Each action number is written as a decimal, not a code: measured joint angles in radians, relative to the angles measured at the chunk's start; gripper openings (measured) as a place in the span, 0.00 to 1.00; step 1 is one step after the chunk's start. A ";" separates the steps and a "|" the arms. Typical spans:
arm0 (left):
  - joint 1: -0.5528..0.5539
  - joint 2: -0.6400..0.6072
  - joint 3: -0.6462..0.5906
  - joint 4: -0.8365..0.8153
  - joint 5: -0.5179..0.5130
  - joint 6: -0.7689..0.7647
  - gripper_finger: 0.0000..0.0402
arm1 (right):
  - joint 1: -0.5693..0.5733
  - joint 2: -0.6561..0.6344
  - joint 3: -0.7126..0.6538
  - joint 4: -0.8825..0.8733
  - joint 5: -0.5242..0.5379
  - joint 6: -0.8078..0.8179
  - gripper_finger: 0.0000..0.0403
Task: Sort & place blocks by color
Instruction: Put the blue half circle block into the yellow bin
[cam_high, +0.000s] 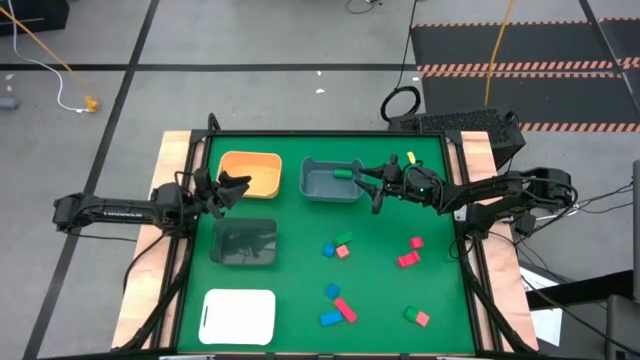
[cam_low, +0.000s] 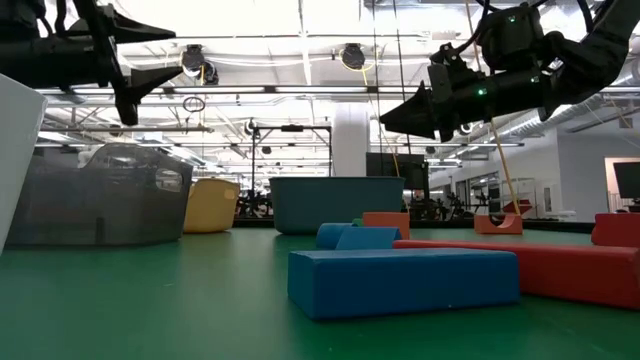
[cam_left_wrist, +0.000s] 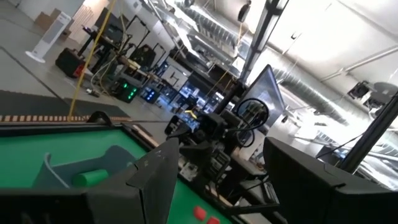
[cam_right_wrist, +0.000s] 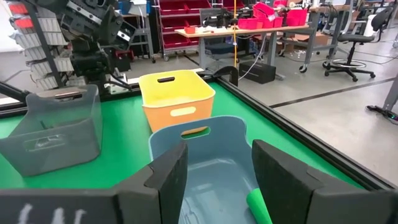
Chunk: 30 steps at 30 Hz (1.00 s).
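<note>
Small red, blue and green blocks lie scattered on the green mat (cam_high: 440, 300), among them a red bar (cam_high: 408, 260), a blue bar (cam_high: 330, 319) and a green cube (cam_high: 410, 313). One green block (cam_right_wrist: 258, 208) lies inside the blue-grey bin (cam_high: 325, 185), also visible as the green block (cam_high: 343, 173). A yellow tag (cam_high: 411, 158) sits on my right arm. My right gripper (cam_right_wrist: 217, 180) hovers open over the bin's right rim with nothing between its fingers. My left gripper (cam_high: 235, 185) hangs open and bare in the air beside the orange bin (cam_high: 250, 172).
A dark see-through bin (cam_high: 245, 243) stands near the left middle, and a white bin stands at the near left. Black rails frame the mat. The blocks spread over the mat's right and near half.
</note>
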 joint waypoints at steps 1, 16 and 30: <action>0.000 0.000 0.000 0.000 0.000 -0.004 0.59 | 0.000 0.000 0.000 0.000 0.000 -0.001 0.42; -0.051 0.210 0.111 -0.001 -0.053 0.035 0.59 | 0.052 0.000 0.000 0.038 0.011 -0.234 0.42; -0.146 0.718 0.524 -0.248 -0.052 0.294 0.59 | 0.063 -0.035 0.000 0.065 0.233 -0.188 0.42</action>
